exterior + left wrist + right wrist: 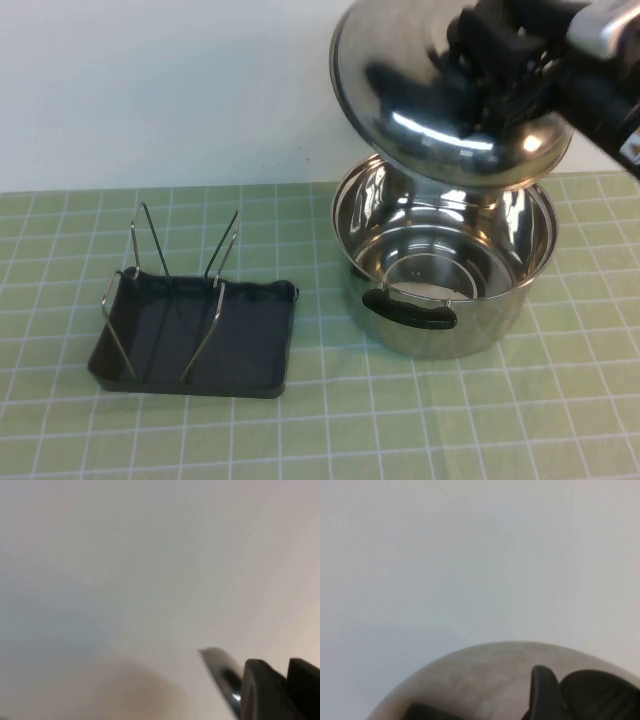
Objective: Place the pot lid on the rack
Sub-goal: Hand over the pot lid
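Observation:
The pot lid (pixel 400 90) is shiny, domed steel. It hangs tilted in the air above the pot's far rim, at the upper right of the high view. My right gripper (pixel 492 48) is shut on the lid's black knob, which its black body mostly hides. In the right wrist view, one finger (pixel 542 692) presses against the dark knob (pixel 600 695) over the lid's dome (pixel 470 680). The rack (pixel 230 345) is a black tray with wire prongs (pixel 215 320), sitting at the left on the mat. My left gripper (pixel 280 692) shows only as dark parts in its wrist view, next to a blurred shiny strip.
The deep steel pot (pixel 440 300) stands open on the green checked mat (pixel 330 430), right of the rack, with a black handle (pixel 410 310) facing me. A white wall (pixel 150 90) runs behind the table. The left arm does not show in the high view.

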